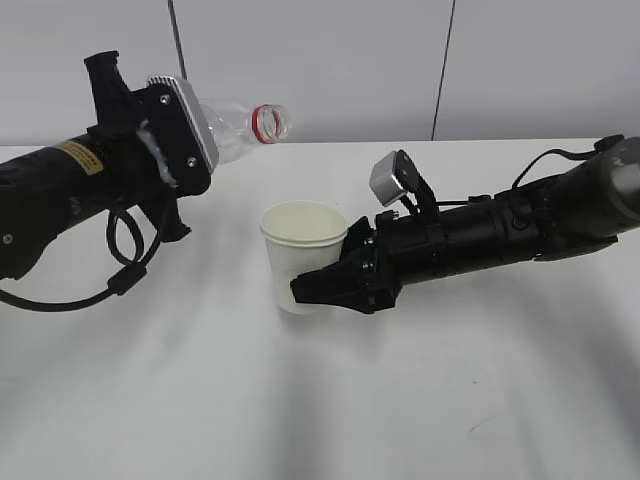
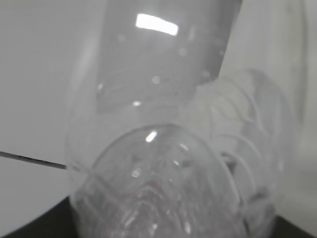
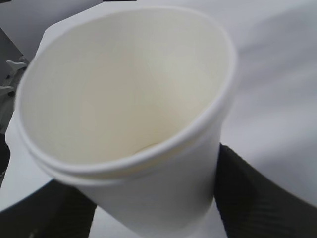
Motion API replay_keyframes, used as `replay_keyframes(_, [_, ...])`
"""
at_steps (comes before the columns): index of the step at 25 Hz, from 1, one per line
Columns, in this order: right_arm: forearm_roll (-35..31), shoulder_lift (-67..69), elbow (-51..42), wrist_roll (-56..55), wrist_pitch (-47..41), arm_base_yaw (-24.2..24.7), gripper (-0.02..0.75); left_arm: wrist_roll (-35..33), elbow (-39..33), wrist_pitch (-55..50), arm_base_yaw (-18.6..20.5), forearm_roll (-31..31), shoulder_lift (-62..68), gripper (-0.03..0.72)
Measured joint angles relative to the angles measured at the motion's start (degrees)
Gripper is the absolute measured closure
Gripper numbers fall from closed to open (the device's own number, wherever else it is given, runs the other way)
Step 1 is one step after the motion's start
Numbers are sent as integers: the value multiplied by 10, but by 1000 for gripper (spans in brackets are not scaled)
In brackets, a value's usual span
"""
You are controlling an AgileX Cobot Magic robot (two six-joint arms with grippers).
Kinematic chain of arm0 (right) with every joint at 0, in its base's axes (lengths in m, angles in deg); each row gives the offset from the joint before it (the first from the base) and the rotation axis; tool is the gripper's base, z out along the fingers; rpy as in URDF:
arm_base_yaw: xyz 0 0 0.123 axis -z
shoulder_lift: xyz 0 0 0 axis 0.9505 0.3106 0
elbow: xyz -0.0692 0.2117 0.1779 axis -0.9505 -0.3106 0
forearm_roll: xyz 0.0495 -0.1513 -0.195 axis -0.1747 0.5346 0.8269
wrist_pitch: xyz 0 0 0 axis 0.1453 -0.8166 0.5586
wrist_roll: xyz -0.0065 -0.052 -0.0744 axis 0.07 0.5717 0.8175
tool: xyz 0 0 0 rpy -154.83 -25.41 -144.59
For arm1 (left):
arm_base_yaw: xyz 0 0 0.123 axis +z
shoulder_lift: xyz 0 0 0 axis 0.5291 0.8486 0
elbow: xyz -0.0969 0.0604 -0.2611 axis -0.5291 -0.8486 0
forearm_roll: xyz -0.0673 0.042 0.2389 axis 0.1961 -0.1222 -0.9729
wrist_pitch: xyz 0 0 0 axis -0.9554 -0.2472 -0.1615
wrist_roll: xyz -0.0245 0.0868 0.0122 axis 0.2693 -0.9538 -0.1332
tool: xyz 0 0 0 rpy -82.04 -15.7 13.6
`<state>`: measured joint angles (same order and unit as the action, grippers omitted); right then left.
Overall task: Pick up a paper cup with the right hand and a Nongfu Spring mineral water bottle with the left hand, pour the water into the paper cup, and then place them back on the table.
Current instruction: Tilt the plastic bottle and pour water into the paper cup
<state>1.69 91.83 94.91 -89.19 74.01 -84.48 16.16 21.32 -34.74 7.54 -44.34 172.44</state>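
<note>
My left gripper (image 1: 185,150) is shut on the clear ribbed water bottle (image 1: 240,127). It holds it tilted, red neck ring (image 1: 268,123) pointing right, above and left of the cup. The bottle's clear ribbed body fills the left wrist view (image 2: 163,168); the label is hidden. My right gripper (image 1: 325,285) is shut on the white paper cup (image 1: 300,250), held upright at the table (image 1: 320,400); I cannot tell if it touches. In the right wrist view the cup (image 3: 129,99) shows its cream inside, with black fingers (image 3: 252,198) on either side.
The white table stretches all around both arms. A grey wall with dark vertical seams (image 1: 445,60) stands behind. The left arm's black cable (image 1: 120,270) loops down near the tabletop.
</note>
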Motion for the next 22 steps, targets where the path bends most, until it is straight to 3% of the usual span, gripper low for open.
replay_keyframes(11, [3, 0, 0, -1, -3, 0, 234, -116, 0, 8, 0, 0, 0, 335])
replay_keyframes(22, [4, 0, 0, -1, -4, 0, 235, -172, 0, 20, 0, 0, 0, 336])
